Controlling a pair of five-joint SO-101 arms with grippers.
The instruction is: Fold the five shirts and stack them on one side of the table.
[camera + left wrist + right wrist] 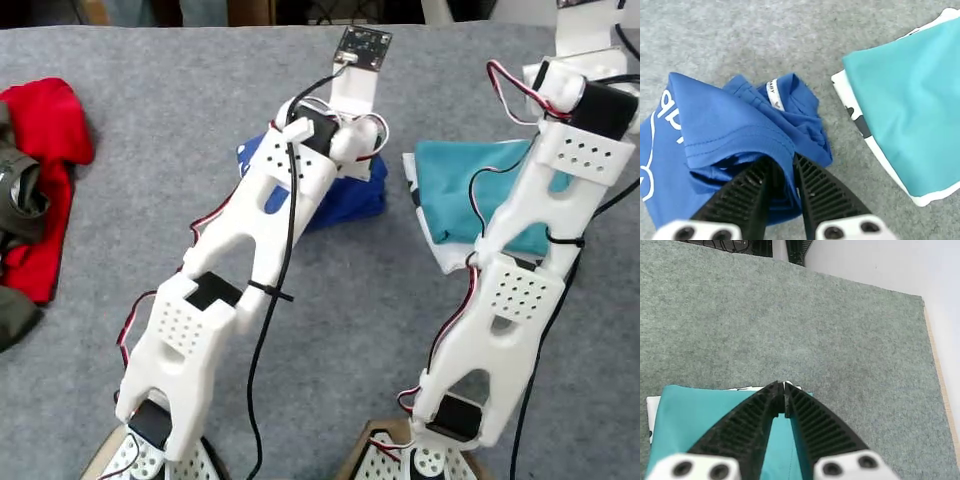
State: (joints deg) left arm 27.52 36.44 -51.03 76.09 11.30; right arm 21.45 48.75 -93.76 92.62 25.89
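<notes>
Up front, the left arm [250,250] and the right arm [515,290] stretch away side by side over the grey felt table [150,150]. The left gripper [785,162] is clamped on the blue shirt [730,125], its black ribbed jaws nipping a fold of cloth by a stitched hem. That shirt lies bunched and only partly folded around the middle of the table, with its collar and neck label turned up and white print showing on one side.

Just beside it, across a strip of bare felt, the teal shirt [460,195] lies folded flat on a white shirt [428,235] with dark print, whose edges peek out around it. The right gripper [783,387] hangs over the teal shirt near its far edge, jaws pressed together. Whether the tips touch or nip the cloth I cannot tell from its wrist view.

Farther off at the table's left edge, well apart from the others, a red shirt [45,130] lies crumpled with a dark olive garment [15,200] heaped against it.
</notes>
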